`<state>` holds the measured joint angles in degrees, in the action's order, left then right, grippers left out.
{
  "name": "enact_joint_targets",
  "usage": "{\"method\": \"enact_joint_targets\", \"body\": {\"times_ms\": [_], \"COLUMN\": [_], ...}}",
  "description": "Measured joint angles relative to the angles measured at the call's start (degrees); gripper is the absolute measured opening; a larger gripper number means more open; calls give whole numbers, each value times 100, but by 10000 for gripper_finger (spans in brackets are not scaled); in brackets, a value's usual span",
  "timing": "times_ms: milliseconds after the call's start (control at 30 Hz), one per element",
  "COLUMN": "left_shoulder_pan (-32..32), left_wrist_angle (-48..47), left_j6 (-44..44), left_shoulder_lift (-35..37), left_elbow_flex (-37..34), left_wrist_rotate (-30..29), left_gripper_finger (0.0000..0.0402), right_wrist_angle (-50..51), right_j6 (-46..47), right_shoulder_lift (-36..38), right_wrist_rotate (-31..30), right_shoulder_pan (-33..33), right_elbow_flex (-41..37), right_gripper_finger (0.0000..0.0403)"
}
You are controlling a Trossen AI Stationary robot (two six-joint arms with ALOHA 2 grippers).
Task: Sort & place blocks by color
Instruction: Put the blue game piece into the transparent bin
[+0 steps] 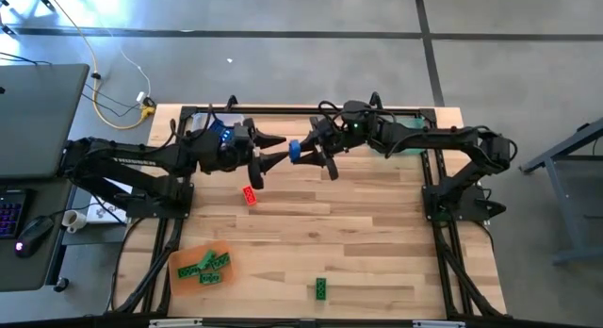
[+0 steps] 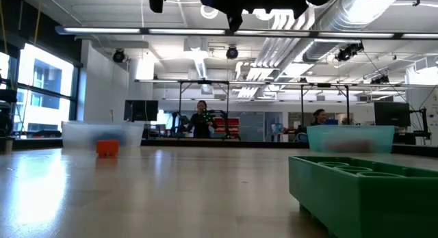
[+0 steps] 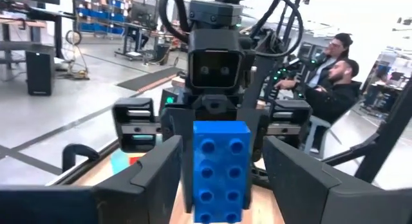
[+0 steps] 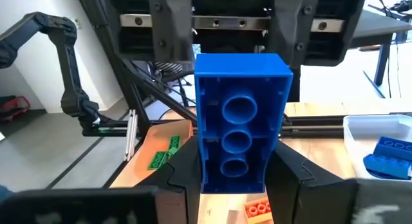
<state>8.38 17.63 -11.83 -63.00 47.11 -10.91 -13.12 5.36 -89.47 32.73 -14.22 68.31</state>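
A blue block (image 4: 239, 114) stands upright in the air over the table's far middle, with my right gripper (image 4: 235, 179) shut on it. Its hollow underside faces the right wrist and its studs (image 3: 221, 163) face the left wrist. My left gripper (image 3: 222, 179) is open and level. Its fingers stand on either side of the block with a gap on both sides. In the high view the two grippers meet tip to tip (image 1: 273, 156) (image 1: 303, 153). A red block (image 1: 250, 195) and a green block (image 1: 320, 288) lie flat on the table. My right gripper pinches the blue block's two long sides near its lower end (image 4: 206, 169) between its two fingers (image 4: 183, 182). The fingers come about level from the table's right side. The block is lifted clear of the table and stands upright, rising above the fingers.
An orange tray (image 1: 179, 270) with green blocks sits at the near left. A clear tray (image 4: 360, 130) holding blue blocks is at the far left, and a green tray (image 1: 416, 141) is at the far right under the right arm. Bare wood lies between them.
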Motion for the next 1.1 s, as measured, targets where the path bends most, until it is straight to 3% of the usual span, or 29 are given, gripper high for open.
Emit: {"method": "enact_joint_targets", "body": {"times_ms": [333, 700, 833, 1033, 1100], "left_shoulder_pan": [72, 187, 217, 217, 217], "left_wrist_angle": [2, 811, 911, 953, 957], "left_j6": [-405, -319, -303, -128, -80], "left_shoulder_lift": [-257, -876, -946, -929, -925], "left_elbow_flex": [4, 0, 1, 0, 0], "left_wrist_rotate": [290, 251, 244, 253, 254], "left_gripper_finger": [256, 259, 230, 121, 108], "right_wrist_angle": [7, 39, 79, 188, 196], "right_j6": [70, 215, 215, 213, 212], "right_shoulder_lift": [-14, -26, -26, -27, -26], "right_wrist_rotate": [-23, -52, -85, -229, -230], "right_shoulder_pan": [5, 13, 13, 13, 13], "right_elbow_flex": [0, 0, 0, -2, -2], "right_gripper_finger": [101, 101, 101, 103, 115]}}
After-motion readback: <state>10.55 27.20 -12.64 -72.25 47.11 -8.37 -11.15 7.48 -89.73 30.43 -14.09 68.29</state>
